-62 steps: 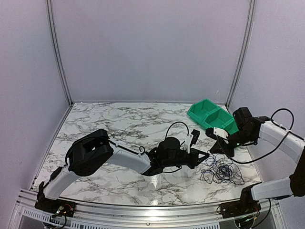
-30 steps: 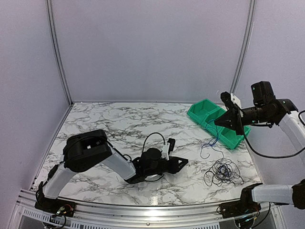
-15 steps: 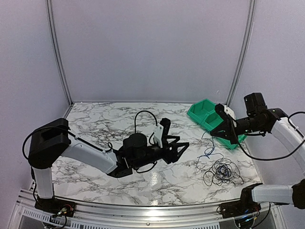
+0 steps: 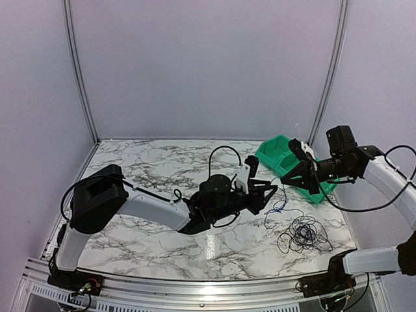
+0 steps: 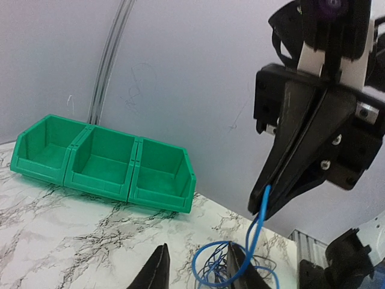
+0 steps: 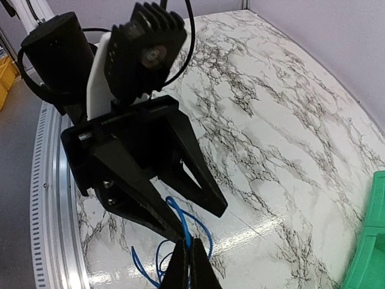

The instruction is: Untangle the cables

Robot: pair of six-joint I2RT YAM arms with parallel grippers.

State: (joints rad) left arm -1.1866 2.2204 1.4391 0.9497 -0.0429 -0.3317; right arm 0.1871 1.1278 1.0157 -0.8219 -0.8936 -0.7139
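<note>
— Blue cable point(image 4: 281, 207), seen from above?
— Strung from right gripper point(image 4: 285, 185) down toward black tangle point(image 4: 304, 234) on marble table point(image 4: 143, 162); just beside left gripper point(image 4: 270, 192).
— Left wrist?
— Fingers point(image 5: 157, 274) parted, blue loop between, seemingly unpinched.
— Right wrist?
— Clamped tight on that cable.

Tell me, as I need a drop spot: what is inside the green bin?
In the left wrist view the bin shows three compartments with bare green walls and floors, and nothing in them. Its front lips hide the nearest strip of each floor.
</note>
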